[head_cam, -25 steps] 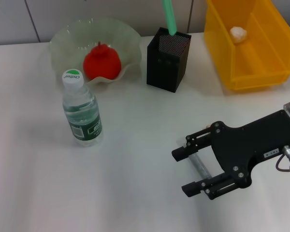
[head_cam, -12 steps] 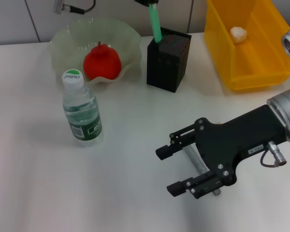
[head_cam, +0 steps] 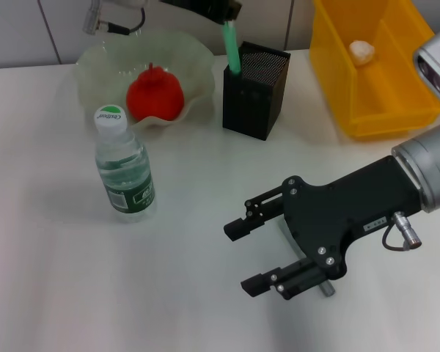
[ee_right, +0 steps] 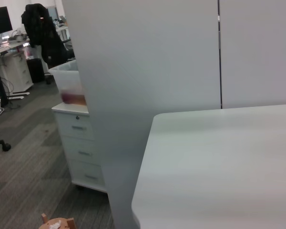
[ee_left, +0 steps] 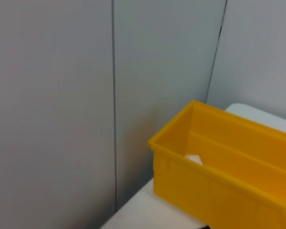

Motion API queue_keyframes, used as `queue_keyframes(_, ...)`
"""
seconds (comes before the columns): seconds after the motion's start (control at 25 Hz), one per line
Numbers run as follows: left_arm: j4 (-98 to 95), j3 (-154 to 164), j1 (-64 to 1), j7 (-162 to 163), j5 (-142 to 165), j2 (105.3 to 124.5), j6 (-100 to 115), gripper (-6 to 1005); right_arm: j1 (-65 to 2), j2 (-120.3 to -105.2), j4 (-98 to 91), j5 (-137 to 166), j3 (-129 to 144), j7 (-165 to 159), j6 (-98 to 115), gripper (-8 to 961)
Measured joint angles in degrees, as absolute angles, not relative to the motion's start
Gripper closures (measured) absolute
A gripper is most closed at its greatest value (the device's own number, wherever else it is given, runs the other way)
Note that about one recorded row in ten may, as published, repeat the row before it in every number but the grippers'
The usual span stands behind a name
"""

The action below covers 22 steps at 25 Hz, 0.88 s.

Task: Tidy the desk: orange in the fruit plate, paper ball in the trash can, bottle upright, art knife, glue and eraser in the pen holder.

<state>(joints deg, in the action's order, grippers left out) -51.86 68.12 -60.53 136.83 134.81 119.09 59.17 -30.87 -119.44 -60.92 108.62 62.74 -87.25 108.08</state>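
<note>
Since a second ago the right tool (head_cam: 248, 257) has slid further left over the bench (head_cam: 59, 279), fingers spread apart and empty, above a small grey stick (head_cam: 319, 282). The left tool (head_cam: 224, 11) has come into view, clamped on a green stick (head_cam: 231, 45) lowered into the pen holder (head_cam: 253, 92). The orange (head_cam: 155, 93) sits in the fruit plate (head_cam: 103, 62); the bottle (head_cam: 123, 165) stands upright.

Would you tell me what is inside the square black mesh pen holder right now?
A green stick-like item, held from above by the left gripper, leans into the square black mesh pen holder. Its lower end and anything else inside are hidden by the mesh walls.
</note>
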Motion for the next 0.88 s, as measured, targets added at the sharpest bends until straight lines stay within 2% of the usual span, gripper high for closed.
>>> queue_keyframes(0.48,-53.2,69.5,-59.3,136.6,132.3,119.0,60.1,636,-31.3,-119.44,-59.1,107.5,62.9,-87.2,106.9,281)
queue_keyframes(0.56,-54.5,69.2,-58.4,136.3,131.3,118.8,60.9,542,-31.2,-119.44,-58.8,106.8,62.9,-87.2,106.6,281)
queue_keyframes(0.68,-59.9,67.7,-54.7,135.0,127.9,118.33,63.9,400,-30.9,-119.4,-58.7,106.0,62.3,-87.8,106.4,281)
queue_keyframes(0.8,-64.8,65.4,-51.2,133.2,125.5,118.18,67.5,332,-30.5,-119.39,-59.8,105.6,61.3,-90.3,105.3,281)
queue_keyframes(0.84,-69.8,62.8,-47.1,131.0,122.8,118.18,71.4,309,-30.3,-119.36,-61.0,105.7,61.0,-93.4,104.0,281)
queue_keyframes(0.88,-69.8,62.8,-47.1,131.0,122.8,118.18,71.4,286,-30.3,-119.36,-61.0,105.7,61.0,-93.4,104.0,281)
